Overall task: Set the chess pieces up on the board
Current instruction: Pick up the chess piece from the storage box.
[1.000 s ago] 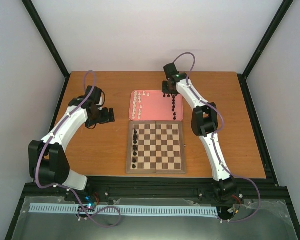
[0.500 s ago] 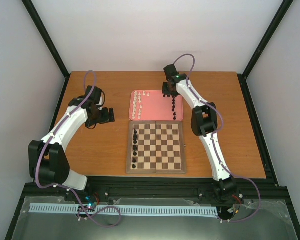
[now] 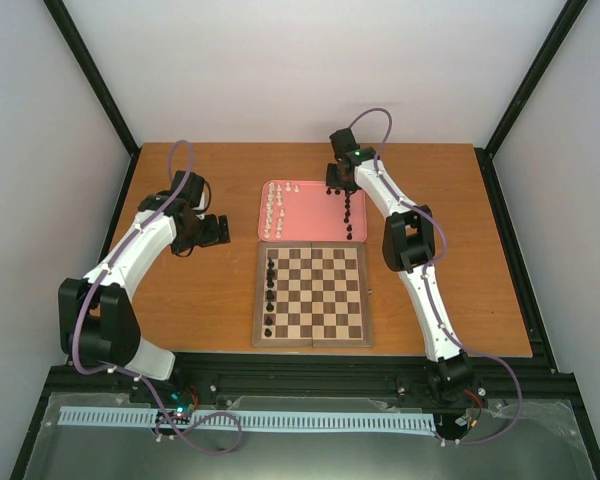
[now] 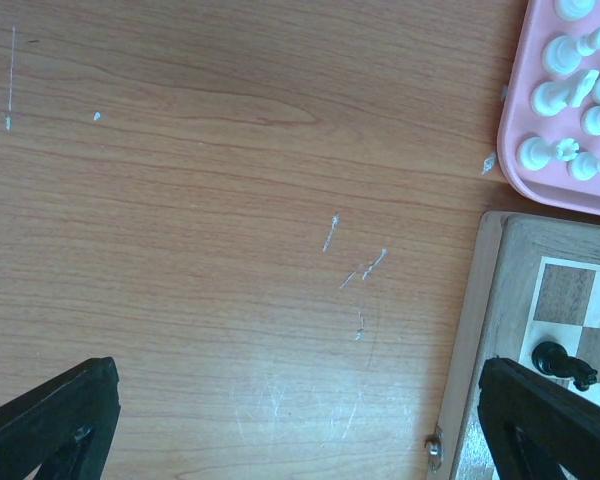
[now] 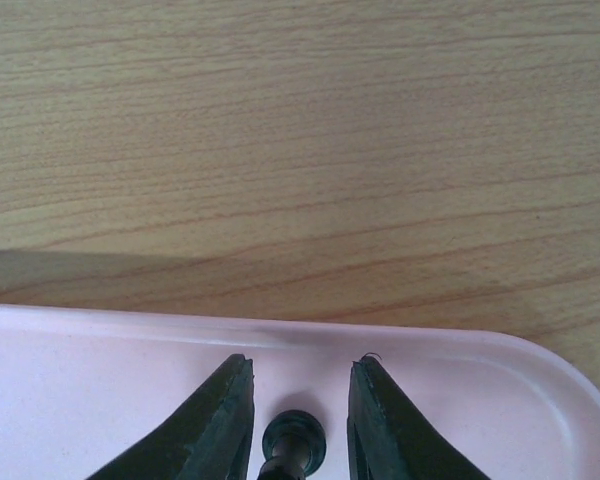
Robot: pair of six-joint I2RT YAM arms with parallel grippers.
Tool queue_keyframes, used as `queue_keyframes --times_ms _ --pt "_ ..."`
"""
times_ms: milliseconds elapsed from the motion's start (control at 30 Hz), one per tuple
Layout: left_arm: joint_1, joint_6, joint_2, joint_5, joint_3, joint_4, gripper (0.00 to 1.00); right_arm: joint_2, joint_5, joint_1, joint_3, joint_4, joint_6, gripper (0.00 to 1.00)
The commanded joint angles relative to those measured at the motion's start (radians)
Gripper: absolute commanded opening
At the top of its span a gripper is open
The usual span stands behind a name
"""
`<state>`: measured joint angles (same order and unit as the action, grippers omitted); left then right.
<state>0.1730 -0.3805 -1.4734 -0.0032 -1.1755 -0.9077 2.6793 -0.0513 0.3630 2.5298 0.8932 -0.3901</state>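
Right gripper (image 5: 300, 362) narrowly parted, straddling black piece (image 5: 294, 440) in pink tray (image 5: 100, 390) corner, barely shifted; left gripper (image 4: 298, 370) spread wide over table (image 4: 180, 220), unmoved.

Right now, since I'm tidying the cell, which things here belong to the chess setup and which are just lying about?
Belongs: board; placed black pieces along its left column; unplaced black pieces and white pieces in the pink tray.
Lying about: white slotted strip in front of the arm bases.
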Motion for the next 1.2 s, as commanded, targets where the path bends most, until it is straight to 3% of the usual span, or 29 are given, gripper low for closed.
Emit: queue_keyframes --times_ms 0,333,667,1167 --pt "-0.003 -0.006 -0.013 0.002 -0.044 0.018 1.0 0.032 0.018 -0.007 0.034 0.004 -0.007 0.28" --pt "-0.003 -0.004 -0.022 0.003 -0.044 0.021 1.0 0.038 0.028 -0.007 0.035 -0.002 -0.009 0.25" --pt "-0.002 0.004 -0.024 0.005 -0.049 0.02 1.0 0.029 0.031 -0.008 0.037 0.002 -0.01 0.13" --pt "-0.003 0.021 -0.003 0.015 -0.054 0.016 1.0 -0.078 -0.016 -0.007 0.027 -0.001 -0.001 0.09"
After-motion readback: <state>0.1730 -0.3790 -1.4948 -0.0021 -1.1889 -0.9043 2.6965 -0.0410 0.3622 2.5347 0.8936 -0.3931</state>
